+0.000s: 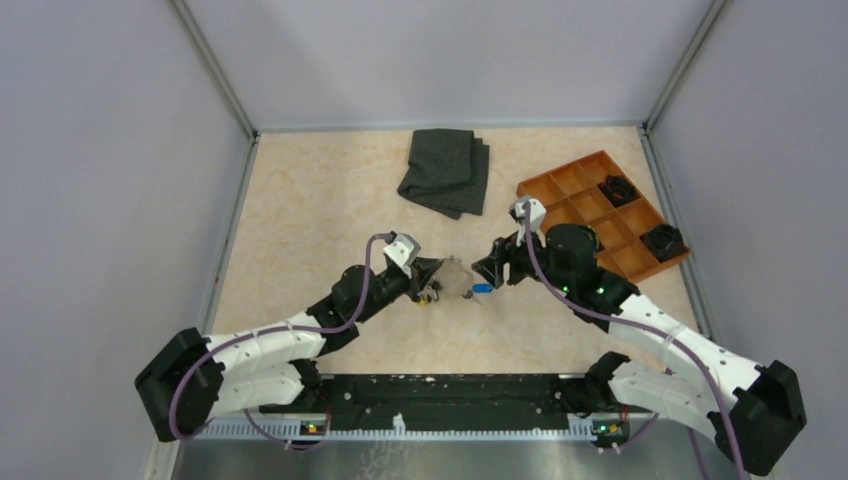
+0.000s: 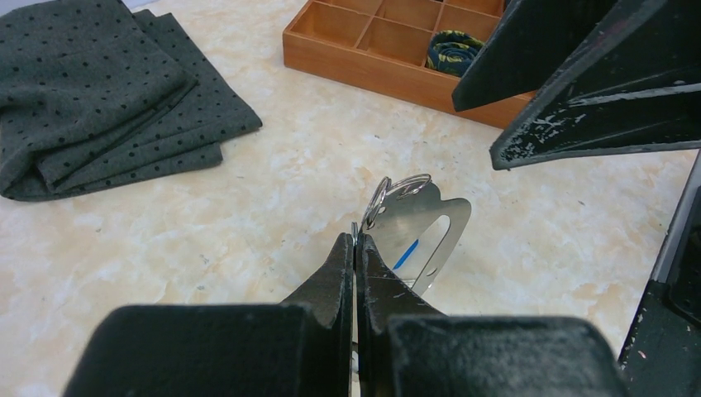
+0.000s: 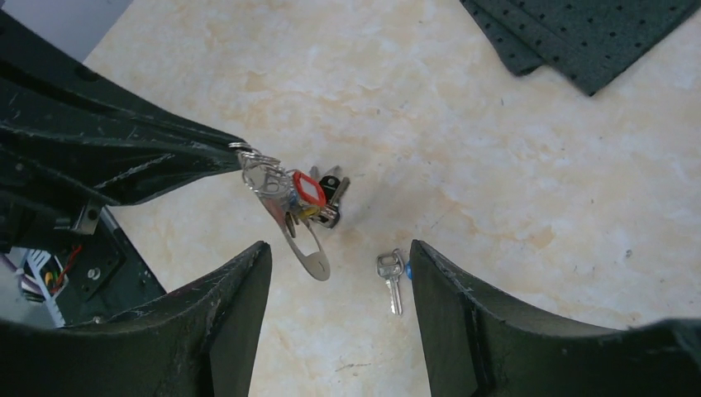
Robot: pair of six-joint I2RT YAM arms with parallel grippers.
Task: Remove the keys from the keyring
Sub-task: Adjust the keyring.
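My left gripper (image 1: 432, 280) is shut on the small metal ring (image 2: 395, 188) of the keyring and holds it well above the table; its fingertips (image 2: 356, 245) are pressed together. The keyring's pale grey loop band (image 3: 304, 248) hangs from it; a red-headed key (image 3: 307, 190) and a dark-headed key (image 3: 332, 192) lie on the table beneath it. One loose silver key (image 3: 391, 279) and a separate blue-headed key lie on the table; they also show in the top view (image 1: 482, 288). My right gripper (image 3: 339, 248) is open and empty, well above the table, to the right of the band.
A folded dark grey dotted cloth (image 1: 445, 170) lies at the back centre. An orange compartment tray (image 1: 575, 180) stands at the back right with black clumps (image 1: 662, 240) in two cells. Both grippers meet at the table's middle, fingers close together.
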